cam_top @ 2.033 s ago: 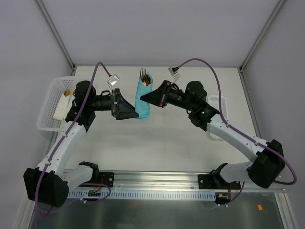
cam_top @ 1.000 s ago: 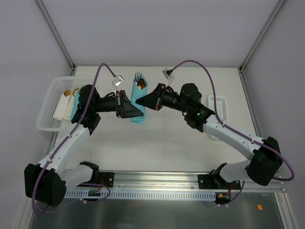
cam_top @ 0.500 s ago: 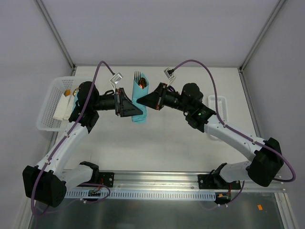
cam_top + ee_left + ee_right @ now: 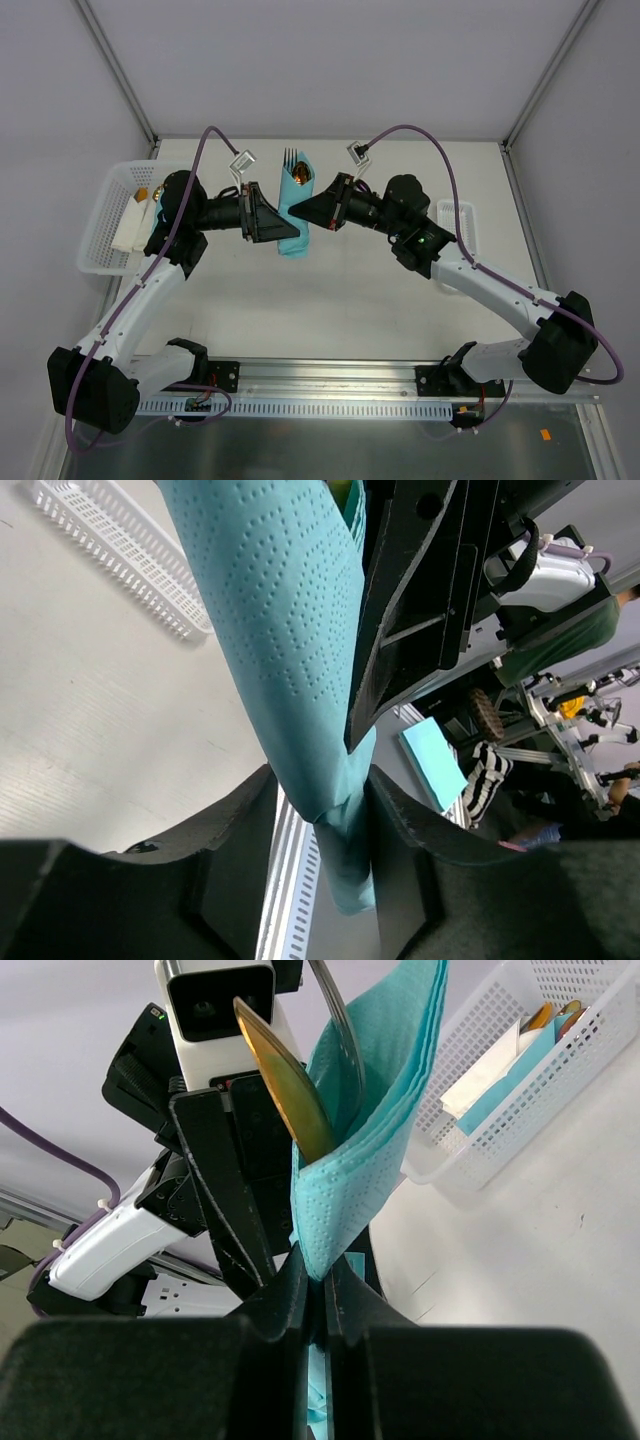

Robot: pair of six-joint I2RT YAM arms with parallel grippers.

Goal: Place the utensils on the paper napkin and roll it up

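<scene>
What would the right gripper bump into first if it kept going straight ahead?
The right gripper is pinching the paper napkin, so that comes first; just behind it is probably the left gripper, though depth is unclear.

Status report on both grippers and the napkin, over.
Left gripper closing on the paper napkin. Right gripper shut on it. Utensils wrapped inside, tips out the top. Nothing blocking.
</scene>
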